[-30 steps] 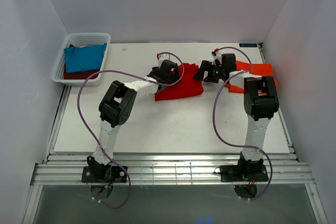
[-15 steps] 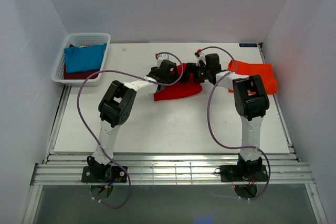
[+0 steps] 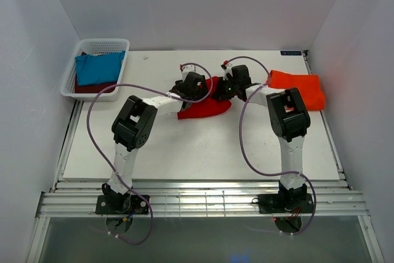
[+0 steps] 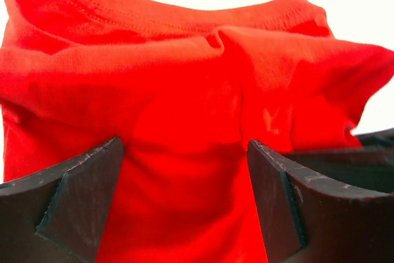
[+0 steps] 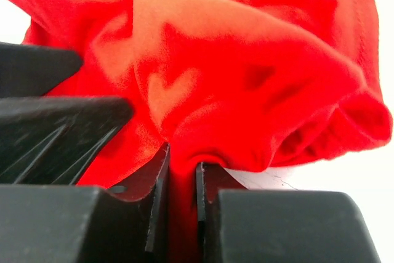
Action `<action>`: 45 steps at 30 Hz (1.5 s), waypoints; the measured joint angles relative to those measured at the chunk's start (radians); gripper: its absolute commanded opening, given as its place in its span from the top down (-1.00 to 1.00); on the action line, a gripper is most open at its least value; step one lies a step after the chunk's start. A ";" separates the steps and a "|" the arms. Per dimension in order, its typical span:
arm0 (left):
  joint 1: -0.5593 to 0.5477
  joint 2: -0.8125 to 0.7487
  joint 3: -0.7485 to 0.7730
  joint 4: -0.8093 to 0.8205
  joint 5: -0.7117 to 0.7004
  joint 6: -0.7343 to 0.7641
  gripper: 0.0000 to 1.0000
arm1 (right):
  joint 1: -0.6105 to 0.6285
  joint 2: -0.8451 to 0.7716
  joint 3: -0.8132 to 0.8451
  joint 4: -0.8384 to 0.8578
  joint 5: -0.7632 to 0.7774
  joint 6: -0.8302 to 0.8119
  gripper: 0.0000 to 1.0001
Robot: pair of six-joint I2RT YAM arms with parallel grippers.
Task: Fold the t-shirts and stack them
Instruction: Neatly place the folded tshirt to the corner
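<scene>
Red cloth of the bright red t-shirt (image 3: 208,108) is bunched mid-way across the table (image 3: 203,146), between both grippers. A thin fold is pinched in the nearly closed right gripper (image 5: 182,161). The left gripper (image 4: 184,152) is spread wide, with cloth between its fingers but not clamped. Light, limp, non-fragile fabric is to be expected. A hem or seam should be taken, since loose folds are likely to sag and slip.

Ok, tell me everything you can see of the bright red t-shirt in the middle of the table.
The bright red t-shirt is soft cloth, bunched and creased, lying on the table; a stitched hem shows in the left wrist view. The right gripper is shut on a pinched fold of it. The left gripper stands open, a finger on either side of the cloth.
</scene>
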 measured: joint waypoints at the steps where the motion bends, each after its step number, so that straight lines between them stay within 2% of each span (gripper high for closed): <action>1: 0.000 -0.013 -0.010 -0.004 0.001 0.002 -0.84 | 0.002 -0.002 0.000 0.000 0.010 -0.001 0.85; 5: -0.001 -0.117 -0.061 -0.046 -0.004 0.018 -0.87 | 0.016 -0.031 -0.001 -0.047 0.109 -0.029 0.85; 9: -0.001 -0.307 -0.100 -0.068 -0.015 0.035 -0.88 | 0.021 -0.079 0.027 -0.190 0.253 -0.097 0.84; 12: -0.001 -0.487 -0.162 -0.042 -0.025 0.040 -0.88 | -0.005 -0.097 0.093 -0.294 0.338 -0.145 0.85; 17: -0.001 -0.683 -0.300 -0.019 -0.032 0.031 -0.88 | -0.071 -0.129 0.172 -0.389 0.446 -0.219 0.85; 27: -0.001 -0.746 -0.543 -0.087 -0.035 -0.023 -0.88 | -0.232 -0.167 0.185 -0.491 0.511 -0.315 0.85; 45: -0.001 -0.752 -0.594 -0.103 -0.035 -0.086 -0.88 | -0.475 -0.272 0.269 -0.594 0.472 -0.402 0.85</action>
